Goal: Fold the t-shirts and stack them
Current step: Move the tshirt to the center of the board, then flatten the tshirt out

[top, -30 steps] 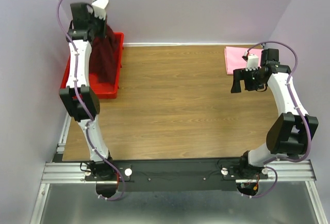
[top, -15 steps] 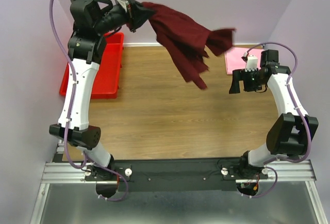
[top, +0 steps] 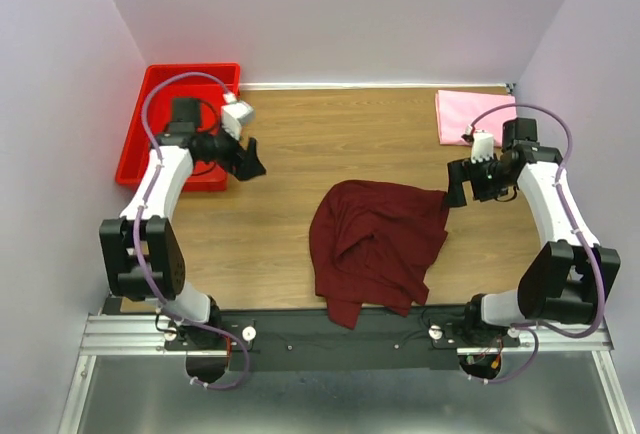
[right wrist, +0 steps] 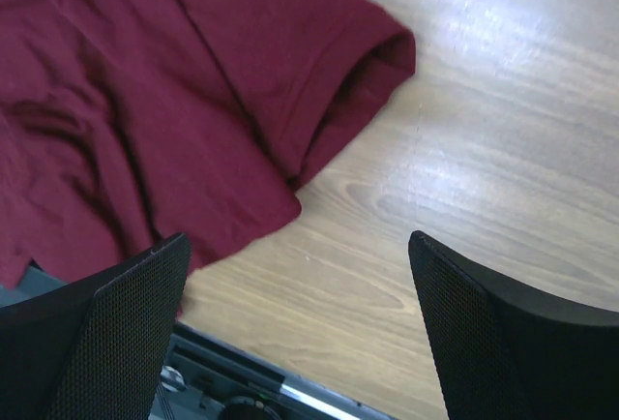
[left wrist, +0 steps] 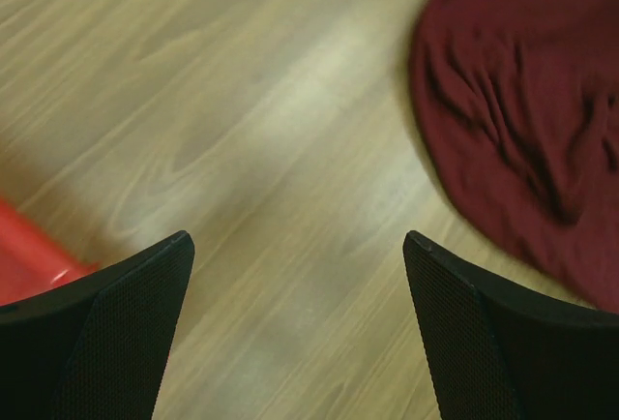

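Observation:
The dark maroon t-shirt (top: 375, 244) lies crumpled on the wooden table near its front edge, its lower end hanging over the rail. It fills the upper right of the left wrist view (left wrist: 532, 101) and the upper left of the right wrist view (right wrist: 164, 91). A folded light pink t-shirt (top: 468, 114) rests at the back right corner. My left gripper (top: 247, 162) hovers open beside the red bin, well left of the maroon shirt, with only bare wood between its fingers (left wrist: 116, 333). My right gripper (top: 462, 184) is open just off the shirt's right sleeve, holding nothing.
A red plastic bin (top: 160, 134) stands at the back left, partly off the table's left edge; its corner (left wrist: 29, 255) shows in the left wrist view. Lilac walls close in on three sides. The black base rail (top: 340, 329) runs along the front.
The left arm swung the maroon shirt out of the red bin, across the table, and let go. The shirt now lies on the table and the left gripper has drawn back near the bin, open.

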`<action>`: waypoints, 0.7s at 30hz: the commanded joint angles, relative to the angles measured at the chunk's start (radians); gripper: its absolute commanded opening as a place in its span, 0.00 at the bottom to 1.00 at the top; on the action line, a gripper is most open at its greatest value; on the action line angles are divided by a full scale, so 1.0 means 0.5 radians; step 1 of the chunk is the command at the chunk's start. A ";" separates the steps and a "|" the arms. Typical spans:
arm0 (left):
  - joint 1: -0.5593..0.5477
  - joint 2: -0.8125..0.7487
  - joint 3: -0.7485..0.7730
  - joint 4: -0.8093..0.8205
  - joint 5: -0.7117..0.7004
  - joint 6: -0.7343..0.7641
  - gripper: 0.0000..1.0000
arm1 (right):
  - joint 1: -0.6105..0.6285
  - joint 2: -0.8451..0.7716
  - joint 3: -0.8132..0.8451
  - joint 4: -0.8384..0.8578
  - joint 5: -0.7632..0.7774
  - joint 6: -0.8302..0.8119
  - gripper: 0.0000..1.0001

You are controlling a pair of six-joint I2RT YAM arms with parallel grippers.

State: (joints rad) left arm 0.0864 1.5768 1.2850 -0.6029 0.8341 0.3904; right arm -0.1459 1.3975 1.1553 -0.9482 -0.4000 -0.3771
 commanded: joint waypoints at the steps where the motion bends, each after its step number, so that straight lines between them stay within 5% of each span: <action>1: -0.426 -0.248 -0.109 -0.251 -0.128 0.715 0.91 | -0.015 -0.003 -0.022 -0.098 0.036 -0.117 1.00; 9: -1.197 -0.436 -0.585 -0.129 -0.524 1.026 0.75 | 0.049 0.040 -0.178 -0.343 -0.059 -0.350 0.94; 14: -1.457 -0.445 -0.836 0.009 -0.670 1.045 0.78 | 0.355 0.076 -0.209 -0.236 0.090 -0.210 0.90; 21: -1.605 -0.270 -0.913 0.215 -0.889 0.956 0.83 | 0.463 0.383 -0.209 -0.018 0.278 -0.087 0.84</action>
State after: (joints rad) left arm -0.7052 1.3903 0.8200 -0.5861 0.4778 0.8860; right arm 0.0650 1.5360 1.0618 -1.0405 -0.3477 -0.4694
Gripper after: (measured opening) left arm 0.829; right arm 0.862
